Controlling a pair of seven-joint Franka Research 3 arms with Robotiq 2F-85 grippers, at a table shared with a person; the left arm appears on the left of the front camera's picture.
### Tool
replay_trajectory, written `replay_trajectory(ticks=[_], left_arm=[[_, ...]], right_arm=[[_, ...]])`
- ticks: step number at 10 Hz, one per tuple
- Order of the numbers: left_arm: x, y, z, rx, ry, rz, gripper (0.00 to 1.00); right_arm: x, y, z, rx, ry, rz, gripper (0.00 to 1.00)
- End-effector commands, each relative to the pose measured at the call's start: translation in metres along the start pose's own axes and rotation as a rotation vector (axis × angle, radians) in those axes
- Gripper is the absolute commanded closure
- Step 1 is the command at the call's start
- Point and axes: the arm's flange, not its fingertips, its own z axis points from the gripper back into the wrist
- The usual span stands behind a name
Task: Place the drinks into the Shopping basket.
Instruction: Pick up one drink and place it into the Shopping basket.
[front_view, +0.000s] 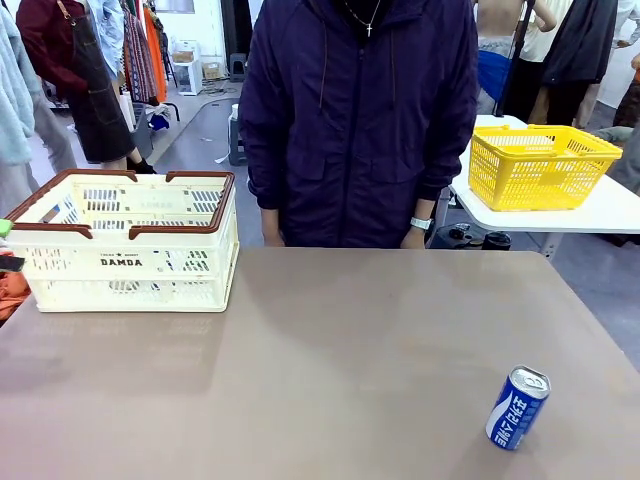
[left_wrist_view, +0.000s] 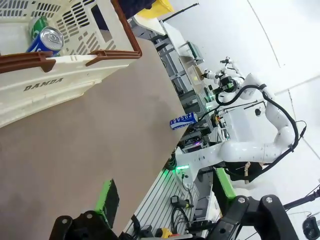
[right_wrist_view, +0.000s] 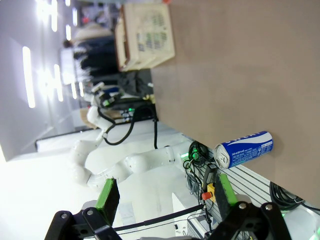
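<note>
Your left gripper (left_wrist_view: 165, 196) and right gripper (right_wrist_view: 165, 194) hung with jaws apart, empty. The blue can (front_view: 517, 407) waited outside the Shopping basket (front_view: 60, 292), so the right gripper's pick looked next.

Left arm (right_wrist_view: 145, 162) and right arm (left_wrist_view: 240, 150) both hold their jaws wide apart.

Taupe tabletop (front_view: 350, 330), grey floor (front_view: 195, 135), hanging clothes (front_view: 140, 55) behind, white side table (front_view: 612, 212) with yellow basket (front_view: 540, 170).

Shopping basket (left_wrist_view: 50, 85): cut by top and left edges | blue can (left_wrist_view: 47, 40) in it: lower body behind brown handle (left_wrist_view: 25, 61) | green can (left_wrist_view: 37, 24): partly behind blue can | lone can (front_view: 517, 406) on bench (front_view: 330, 340): lettering reads POCARI
</note>
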Motion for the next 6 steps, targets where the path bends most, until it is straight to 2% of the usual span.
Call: replay_trajectory(ticks=[1, 6], left_arm=[[-0.0019, -0.0033, 0.0009, -0.007, 0.004, -0.008, 0.00], [-0.0019, -0.0033, 0.0009, -0.007, 0.004, -0.008, 0.00]], right_arm=[[-0.0020, 0.0034, 0.0006, -0.006, 0.008, -0.009, 0.00], [-0.0020, 0.0034, 0.0006, -0.006, 0.008, -0.009, 0.00]])
